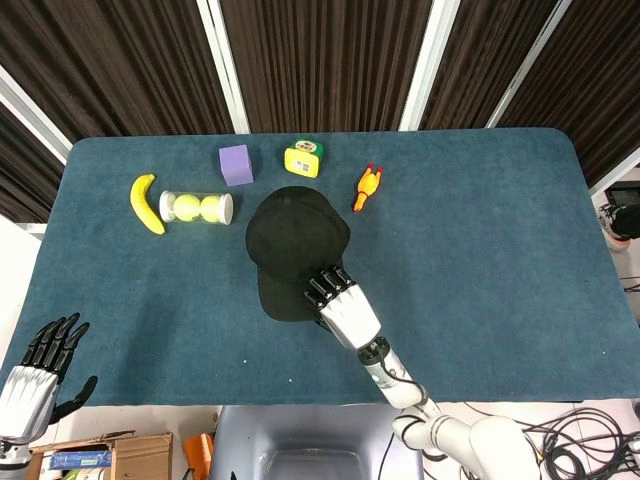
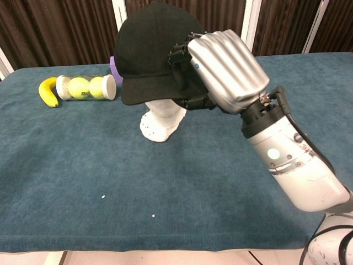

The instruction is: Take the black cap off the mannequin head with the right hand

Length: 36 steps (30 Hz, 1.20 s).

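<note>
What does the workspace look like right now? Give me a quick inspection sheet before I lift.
Surface: blue-green table, flat, a few white specks near the front edge.
Job's things: black cap on the white mannequin head, brim pointing toward the robot.
Clutter: banana, clear tube of tennis balls, purple cube, yellow-green box, rubber chicken, the first two left of the cap, the rest behind it.
Hands: right hand grips the cap's brim and side; left hand off the table's near-left corner, fingers apart, holding nothing.
Cables: loose bundle on the floor at lower right.
Surroundings: dark slatted wall, cardboard box on the floor.
</note>
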### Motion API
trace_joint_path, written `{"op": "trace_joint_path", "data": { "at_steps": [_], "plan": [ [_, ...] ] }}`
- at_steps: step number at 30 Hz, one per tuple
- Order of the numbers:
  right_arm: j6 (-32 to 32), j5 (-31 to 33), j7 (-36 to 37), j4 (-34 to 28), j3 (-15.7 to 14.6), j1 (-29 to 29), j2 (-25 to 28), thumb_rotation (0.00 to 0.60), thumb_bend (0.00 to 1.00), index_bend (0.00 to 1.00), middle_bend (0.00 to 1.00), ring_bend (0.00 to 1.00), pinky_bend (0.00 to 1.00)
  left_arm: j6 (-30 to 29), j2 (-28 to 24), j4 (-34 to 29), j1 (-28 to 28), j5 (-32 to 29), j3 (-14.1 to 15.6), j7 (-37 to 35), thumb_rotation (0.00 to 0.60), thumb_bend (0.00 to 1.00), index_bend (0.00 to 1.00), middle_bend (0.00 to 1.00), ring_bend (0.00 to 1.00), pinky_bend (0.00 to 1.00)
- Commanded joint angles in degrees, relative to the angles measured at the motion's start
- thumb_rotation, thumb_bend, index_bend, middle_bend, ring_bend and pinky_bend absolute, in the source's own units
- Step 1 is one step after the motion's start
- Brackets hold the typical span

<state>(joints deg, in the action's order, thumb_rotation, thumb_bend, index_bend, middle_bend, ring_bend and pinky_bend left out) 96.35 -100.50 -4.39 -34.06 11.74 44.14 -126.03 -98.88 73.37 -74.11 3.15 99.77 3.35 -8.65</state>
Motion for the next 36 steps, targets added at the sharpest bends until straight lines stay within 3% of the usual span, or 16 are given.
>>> {"op": "trace_joint_path", "data": {
  "at_steps": [1, 18, 30, 36],
  "plan": [
    [1.02, 0.21, 0.46, 0.19, 0.09, 0.39, 0.29, 0.6, 0.29, 0.82, 0.64, 0.48, 0.58, 0.03, -0.07, -0.09, -0.02, 0.05, 0.0, 0.04, 0.6, 0.35, 0.0, 0.0, 0.02, 0.11],
    [5.24, 0.6, -3.59, 2.68, 3.99, 9.36, 4.57, 0.6, 0.37, 0.99, 0.76, 0.61, 0.74, 0.14, -0.66, -0.39, -0.37, -0.29, -0.3, -0.12, 0.6, 0.35, 0.0, 0.0, 0.02, 0.11],
    [5.98, 1.09, -8.63, 2.66, 4.92, 13.67, 9.95, 0.6, 0.43, 1.0, 0.8, 0.64, 0.79, 0.54, -0.63, -0.55, -0.37, -0.47, -0.5, -0.29, 0.6, 0.35, 0.0, 0.0, 0.02, 0.11],
    [6.57, 1.82, -11.34, 0.62, 5.28, 13.67, 15.07, 0.6, 0.43, 1.0, 0.8, 0.64, 0.79, 0.85, -0.73, -0.5, -0.28, -0.58, -0.58, -0.58, 0.6, 0.35, 0.0, 0.0, 0.02, 0.11]
  ]
}}
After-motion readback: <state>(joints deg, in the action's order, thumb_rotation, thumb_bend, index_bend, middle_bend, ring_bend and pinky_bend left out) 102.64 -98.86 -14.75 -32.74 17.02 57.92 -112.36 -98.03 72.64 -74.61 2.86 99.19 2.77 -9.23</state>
